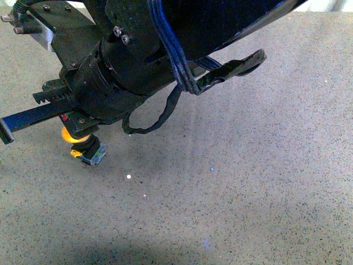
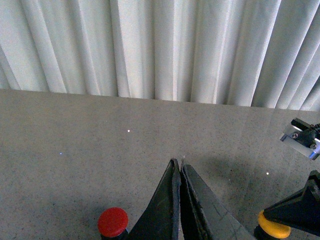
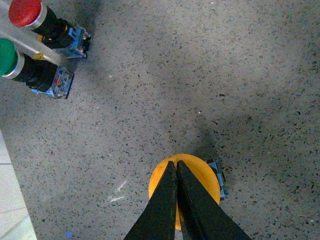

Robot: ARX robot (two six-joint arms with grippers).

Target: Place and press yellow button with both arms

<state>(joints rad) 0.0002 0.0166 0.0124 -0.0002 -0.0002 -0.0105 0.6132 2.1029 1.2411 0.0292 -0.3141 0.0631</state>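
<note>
The yellow button (image 3: 199, 176) stands upright on the speckled grey table (image 3: 210, 75), its blue-and-yellow base (image 3: 220, 184) peeking out beside the cap. My right gripper (image 3: 175, 164) is shut, and its joined tips lie over the orange-yellow cap, seemingly touching it. In the front view the yellow button (image 1: 83, 144) shows under a black wrist (image 1: 110, 72) that hides the fingertips. My left gripper (image 2: 179, 165) is shut on nothing and hovers over bare table, with the yellow button (image 2: 274, 228) off to one side of it under the other arm's black finger (image 2: 295, 210).
A red button (image 3: 24, 11) and a green button (image 3: 6, 56) stand upright near the table edge, a pale bar across them. The red button (image 2: 112, 221) also shows beside the left fingers. White curtains (image 2: 160, 50) hang behind the table. A black cable loop (image 1: 160, 118) dangles from the arm.
</note>
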